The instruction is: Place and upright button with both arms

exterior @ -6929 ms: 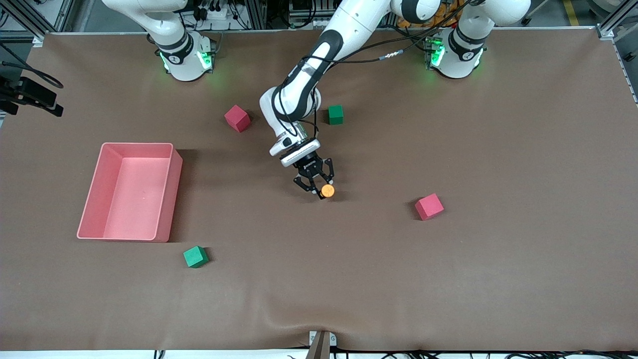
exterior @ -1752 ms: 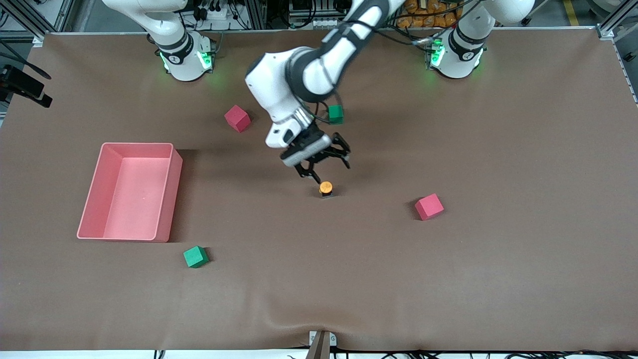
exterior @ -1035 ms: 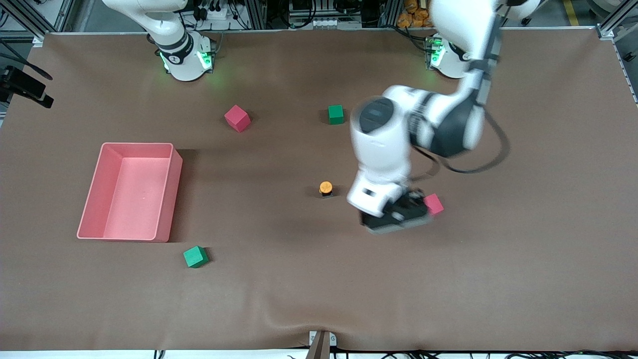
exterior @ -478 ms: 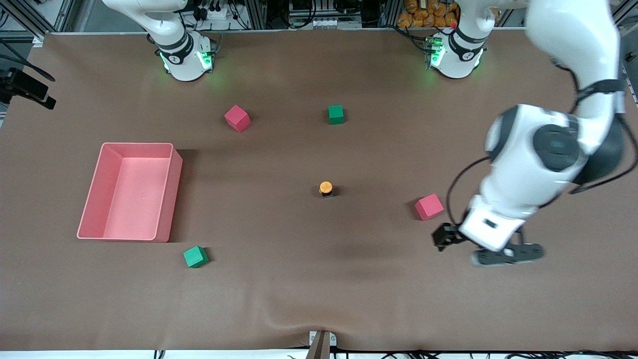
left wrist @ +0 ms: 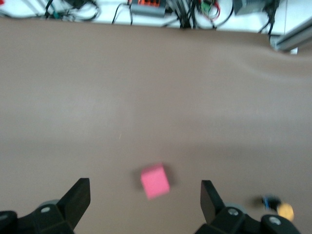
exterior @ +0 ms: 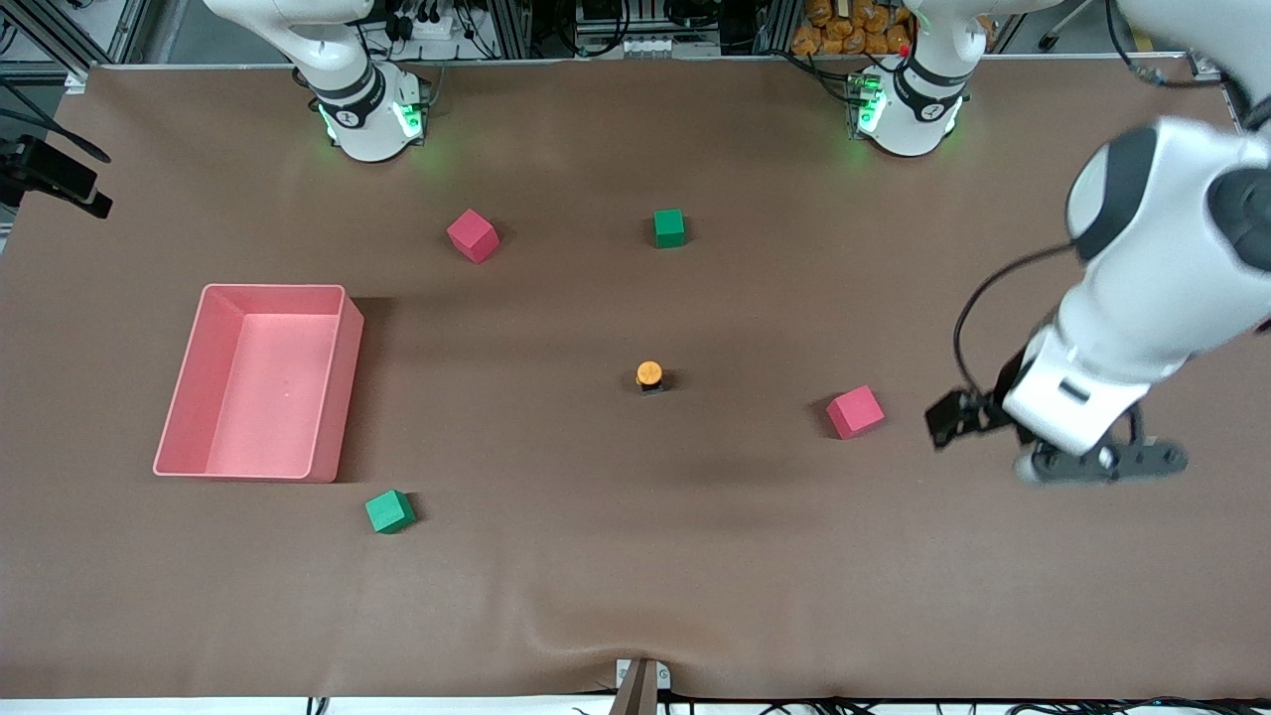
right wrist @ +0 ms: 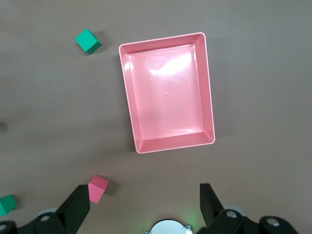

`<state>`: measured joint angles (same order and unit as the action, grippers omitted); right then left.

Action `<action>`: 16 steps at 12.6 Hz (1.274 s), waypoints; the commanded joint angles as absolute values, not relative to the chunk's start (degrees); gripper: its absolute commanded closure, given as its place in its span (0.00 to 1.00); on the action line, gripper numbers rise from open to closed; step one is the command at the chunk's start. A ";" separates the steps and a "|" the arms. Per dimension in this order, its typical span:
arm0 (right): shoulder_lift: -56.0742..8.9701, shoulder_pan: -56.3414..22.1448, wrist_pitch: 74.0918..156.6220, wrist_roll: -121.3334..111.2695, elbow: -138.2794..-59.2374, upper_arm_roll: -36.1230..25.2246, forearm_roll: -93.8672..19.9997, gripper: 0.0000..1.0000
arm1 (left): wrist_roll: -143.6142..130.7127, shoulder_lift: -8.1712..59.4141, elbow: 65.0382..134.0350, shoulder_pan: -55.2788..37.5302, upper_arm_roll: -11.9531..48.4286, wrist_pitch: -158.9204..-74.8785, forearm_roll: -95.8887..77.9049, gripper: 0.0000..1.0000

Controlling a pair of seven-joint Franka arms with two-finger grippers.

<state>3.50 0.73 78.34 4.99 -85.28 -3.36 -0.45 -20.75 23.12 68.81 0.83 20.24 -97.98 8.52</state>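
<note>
Standing button (exterior: 649,375) well apart from left tool (exterior: 1055,444)

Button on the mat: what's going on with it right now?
The button stands upright on the mat, orange cap up, with nothing touching it. The left gripper is open and empty, in the air toward the left arm's end of the table, near a red cube. The right gripper waits open above the pink bin.

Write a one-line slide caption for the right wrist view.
Right hand, open and high over the table, looks down on an empty pink tray, a red cube and two green cubes.
</note>
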 commanded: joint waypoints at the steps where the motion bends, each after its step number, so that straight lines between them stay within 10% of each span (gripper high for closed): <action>1: 3.60 0.70 78.31 5.54 -85.25 -3.08 0.35 0.00 | -13.48 15.05 72.06 -1.66 11.38 -92.65 1.70 0.00; 10: 3.60 0.79 78.22 5.54 -85.43 -3.08 0.35 0.00 | -1.67 -3.67 87.43 -4.13 -2.36 -84.55 -2.02 0.00; 16: 3.60 0.79 78.22 5.54 -85.43 -3.08 0.35 0.00 | -0.35 -3.25 91.23 -4.31 -2.55 -88.24 -0.53 0.00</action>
